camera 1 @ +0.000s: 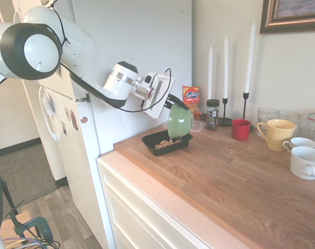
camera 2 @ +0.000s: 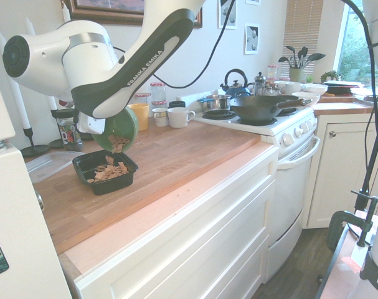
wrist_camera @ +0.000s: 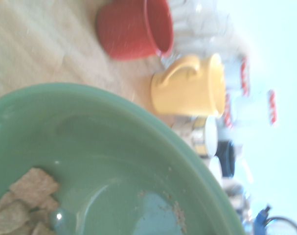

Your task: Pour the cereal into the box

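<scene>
My gripper [camera 1: 174, 101] is shut on the rim of a green bowl [camera 1: 180, 121], held tipped on its side above the box [camera 1: 166, 142]. The box is a shallow black tray on the wooden counter near its left end. Tan cereal [camera 2: 108, 172] lies in the box, and more pieces [camera 2: 118, 144] cling inside the tilted bowl [camera 2: 117, 130]. In the wrist view the bowl's green inside [wrist_camera: 114, 171] fills the lower part, with a few cereal squares [wrist_camera: 26, 198] at its low side.
A clear lid [camera 2: 51, 164] lies behind the box. A red mug [camera 1: 241, 129], yellow mug [camera 1: 276, 134], white cups [camera 1: 305, 162], glasses, a spice jar [camera 1: 213, 113], an orange-red snack bag [camera 1: 191, 99] and candles stand along the wall. The stove [camera 2: 263, 124] borders the counter's far end.
</scene>
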Tool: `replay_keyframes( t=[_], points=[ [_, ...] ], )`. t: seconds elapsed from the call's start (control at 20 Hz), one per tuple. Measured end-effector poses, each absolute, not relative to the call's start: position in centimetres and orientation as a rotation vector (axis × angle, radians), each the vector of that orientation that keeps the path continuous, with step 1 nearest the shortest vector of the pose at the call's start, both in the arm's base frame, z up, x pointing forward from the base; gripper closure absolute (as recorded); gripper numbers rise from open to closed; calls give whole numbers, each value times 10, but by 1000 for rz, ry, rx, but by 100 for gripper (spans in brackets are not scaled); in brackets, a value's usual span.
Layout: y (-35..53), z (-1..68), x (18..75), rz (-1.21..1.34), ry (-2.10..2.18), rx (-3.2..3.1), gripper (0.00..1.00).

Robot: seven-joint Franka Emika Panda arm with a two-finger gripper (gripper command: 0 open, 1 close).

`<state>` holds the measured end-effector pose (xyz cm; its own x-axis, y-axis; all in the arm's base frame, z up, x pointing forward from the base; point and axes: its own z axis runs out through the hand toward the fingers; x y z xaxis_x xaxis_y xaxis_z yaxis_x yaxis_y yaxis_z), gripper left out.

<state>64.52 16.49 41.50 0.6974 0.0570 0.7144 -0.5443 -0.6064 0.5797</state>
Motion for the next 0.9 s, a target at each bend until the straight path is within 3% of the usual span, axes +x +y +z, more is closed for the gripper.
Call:
replay_keyframes(
  t=[0.6,0.9],
  points=[
    [180,388,659,1098,-223,1983,100],
    [170,397,658,1032,-363,2070,100]
  ],
)
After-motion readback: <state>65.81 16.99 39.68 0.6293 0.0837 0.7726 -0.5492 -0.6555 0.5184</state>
